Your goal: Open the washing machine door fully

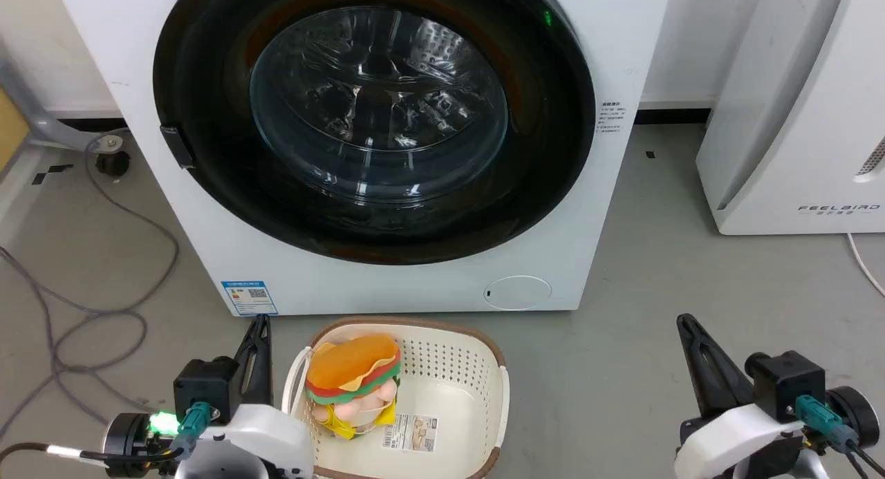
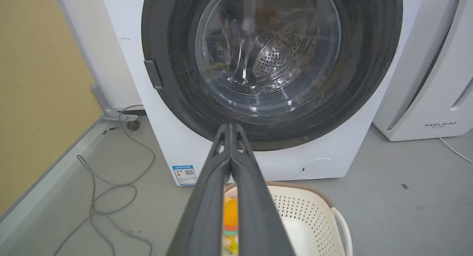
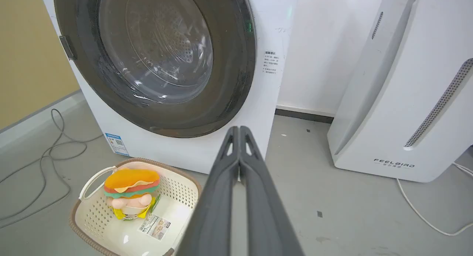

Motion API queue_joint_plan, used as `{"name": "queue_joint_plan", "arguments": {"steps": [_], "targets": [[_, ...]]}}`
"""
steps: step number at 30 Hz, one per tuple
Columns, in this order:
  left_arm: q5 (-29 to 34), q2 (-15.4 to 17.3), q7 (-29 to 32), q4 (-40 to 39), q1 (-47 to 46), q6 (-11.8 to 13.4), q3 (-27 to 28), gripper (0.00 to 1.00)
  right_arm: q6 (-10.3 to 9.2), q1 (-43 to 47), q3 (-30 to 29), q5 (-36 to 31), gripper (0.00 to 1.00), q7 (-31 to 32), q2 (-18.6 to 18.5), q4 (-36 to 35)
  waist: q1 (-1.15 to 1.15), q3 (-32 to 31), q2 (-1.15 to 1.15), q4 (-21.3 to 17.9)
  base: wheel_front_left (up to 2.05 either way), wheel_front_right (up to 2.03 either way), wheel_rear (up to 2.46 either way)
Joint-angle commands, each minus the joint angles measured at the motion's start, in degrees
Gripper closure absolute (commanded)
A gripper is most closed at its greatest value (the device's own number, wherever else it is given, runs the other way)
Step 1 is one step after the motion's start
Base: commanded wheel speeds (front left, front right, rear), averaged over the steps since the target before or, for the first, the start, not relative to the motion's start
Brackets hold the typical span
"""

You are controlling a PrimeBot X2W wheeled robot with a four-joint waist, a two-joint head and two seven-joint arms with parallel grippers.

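Two claws, left gripper (image 2: 230, 126) and right gripper (image 3: 239, 129), wait pinched shut, well apart from the shut round shiny black door (image 1: 207, 189) on the white washing machine (image 1: 387, 285); next one should hook its small black handle (image 1: 176, 146).

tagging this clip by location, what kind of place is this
Most likely a laundry corner, perhaps in a test room: a white front-loading washing machine on a bare grey floor, a laundry basket holding a burger plush toy before it, and loose cables trailing beside it.
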Motion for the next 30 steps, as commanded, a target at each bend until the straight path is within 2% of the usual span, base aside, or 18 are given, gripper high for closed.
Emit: {"name": "queue_joint_plan", "arguments": {"steps": [1,9,10,20,21,22,30], "targets": [[0.1,0.0,0.0,-0.3,0.6,-0.3,0.0,1.00,0.05,0.4,-0.1,-0.5,1.00,0.0,0.0,-0.3,0.00,0.0,0.00,0.0,0.00,0.00,0.00],[0.1,0.0,0.0,-0.3,0.6,-0.3,0.0,1.00,0.05,0.4,-0.1,-0.5,1.00,0.0,0.0,-0.3,0.00,0.0,0.00,0.0,0.00,0.00,0.00],[0.0,0.0,0.0,0.0,0.0,0.0,0.0,0.00,0.00,0.0,0.0,0.0,0.00,0.0,0.0,0.0,0.00,0.0,0.00,0.0,0.00,0.00,0.00],[-0.4,0.0,-1.0,1.2,-0.5,-0.1,-0.9,0.00,0.00,0.2,-0.1,0.9,0.00,-0.9,0.0,0.9,0.00,0.1,0.00,0.0,0.00,0.00,0.00],[-0.5,0.0,-1.1,1.3,-0.6,-0.1,-1.1,0.00,0.00,0.2,-0.1,1.0,0.59,-1.1,0.0,1.1,0.00,0.1,0.00,0.0,0.00,0.00,0.00],[-0.5,0.0,-1.2,1.4,-0.6,-0.1,-1.2,0.00,0.00,0.2,-0.2,1.1,1.00,-1.2,0.0,1.2,0.00,0.1,0.00,0.0,0.00,0.00,0.00],[-0.9,0.0,-2.2,2.3,-1.0,-0.1,-2.1,0.00,0.01,0.2,-0.3,2.3,1.00,-2.2,0.0,2.3,0.00,0.1,0.00,0.1,0.00,0.00,0.00]]}}
